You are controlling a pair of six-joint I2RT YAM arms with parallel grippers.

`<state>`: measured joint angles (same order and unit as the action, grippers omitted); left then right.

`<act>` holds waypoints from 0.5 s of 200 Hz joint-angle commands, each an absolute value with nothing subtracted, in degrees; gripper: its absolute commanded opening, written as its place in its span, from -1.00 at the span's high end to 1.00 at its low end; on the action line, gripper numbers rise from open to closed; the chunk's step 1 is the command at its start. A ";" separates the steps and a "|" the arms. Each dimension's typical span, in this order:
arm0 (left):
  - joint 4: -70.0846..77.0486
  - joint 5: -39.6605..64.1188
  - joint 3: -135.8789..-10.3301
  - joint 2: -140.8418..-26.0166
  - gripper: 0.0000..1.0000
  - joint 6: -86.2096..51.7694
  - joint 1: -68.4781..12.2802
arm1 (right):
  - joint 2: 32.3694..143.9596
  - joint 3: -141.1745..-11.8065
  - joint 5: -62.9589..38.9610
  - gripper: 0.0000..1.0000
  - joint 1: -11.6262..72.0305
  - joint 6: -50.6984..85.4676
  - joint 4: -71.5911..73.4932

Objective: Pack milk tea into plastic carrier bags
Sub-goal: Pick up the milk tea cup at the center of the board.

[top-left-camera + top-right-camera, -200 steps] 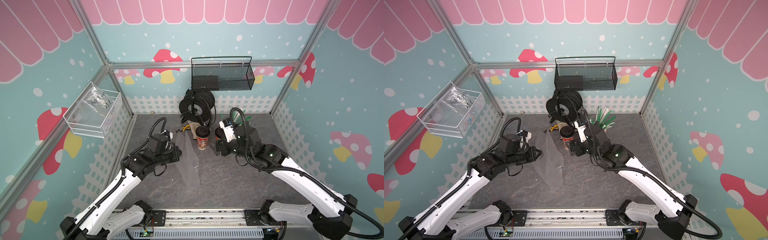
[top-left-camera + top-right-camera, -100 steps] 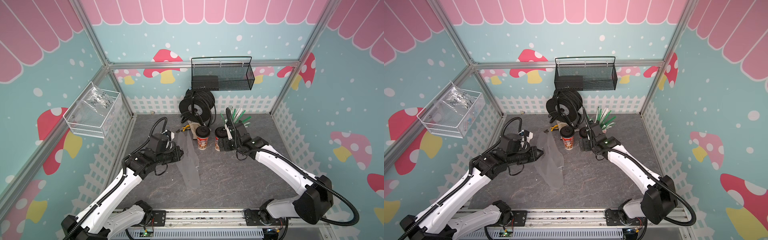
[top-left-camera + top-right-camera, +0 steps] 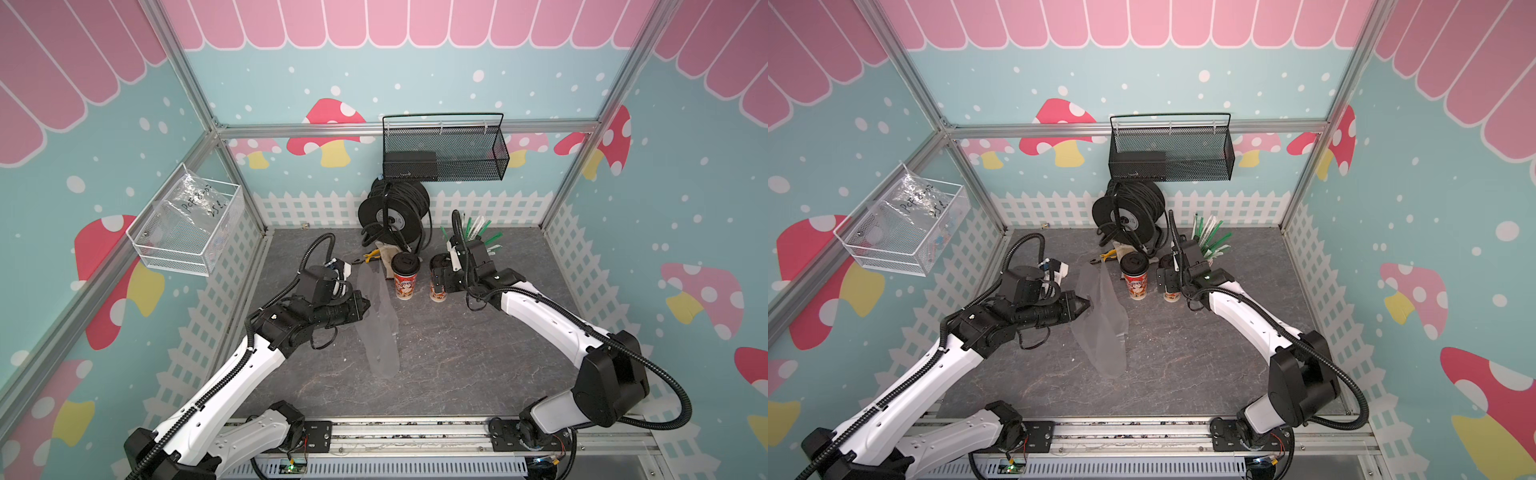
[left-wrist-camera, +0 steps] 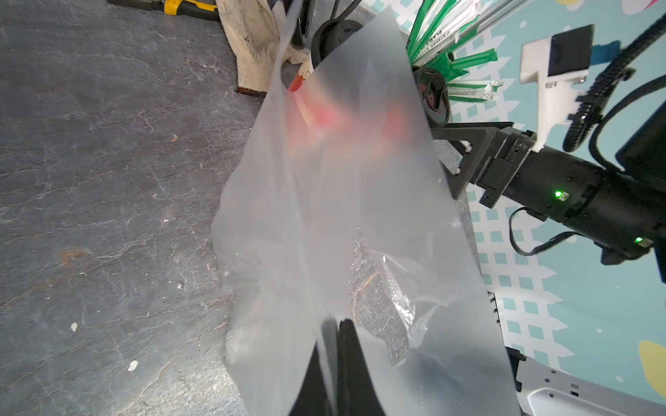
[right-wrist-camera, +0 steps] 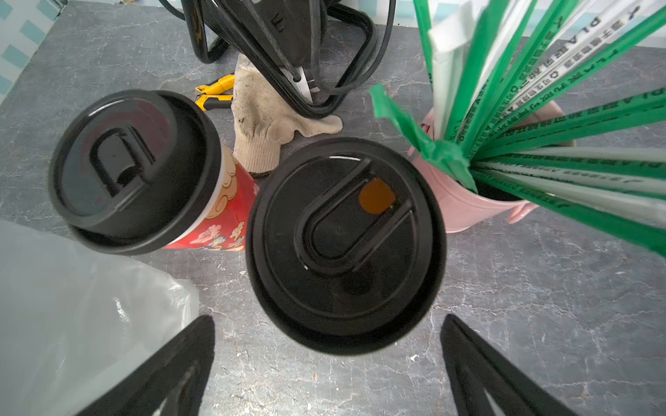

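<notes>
The clear bag (image 3: 376, 320) lies lengthwise from 12 to 6 o'clock mid-worktop (image 3: 457, 357), its 9 o'clock edge pinched in the clenched left end effector (image 3: 365, 306). At its 2 o'clock, the left cup (image 5: 133, 169) and right cup (image 5: 344, 245) stand upright. The right end effector (image 5: 326, 320), released wide, flanks the right cup without touching.

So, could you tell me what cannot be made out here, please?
- Left wrist view: the prints of the left cup and right cup, a red blur behind the plastic bag.
- Both top views: much of the right cup, hidden by the right gripper.
- Right wrist view: its body, under its own lid.
- In a top view: the mesh basket's dark box, too small to identify.
</notes>
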<state>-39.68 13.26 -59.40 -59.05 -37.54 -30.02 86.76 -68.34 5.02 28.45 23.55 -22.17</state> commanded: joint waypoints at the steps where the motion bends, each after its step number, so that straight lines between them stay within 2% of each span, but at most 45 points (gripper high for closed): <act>1: -38.65 14.27 -60.07 -59.16 1.00 -38.22 -29.66 | 89.25 -70.07 5.86 -0.99 28.17 22.76 -20.07; 100: -38.86 14.70 -60.20 -58.52 1.00 -38.41 -29.70 | 94.57 -73.29 8.58 -0.99 27.37 24.61 -18.49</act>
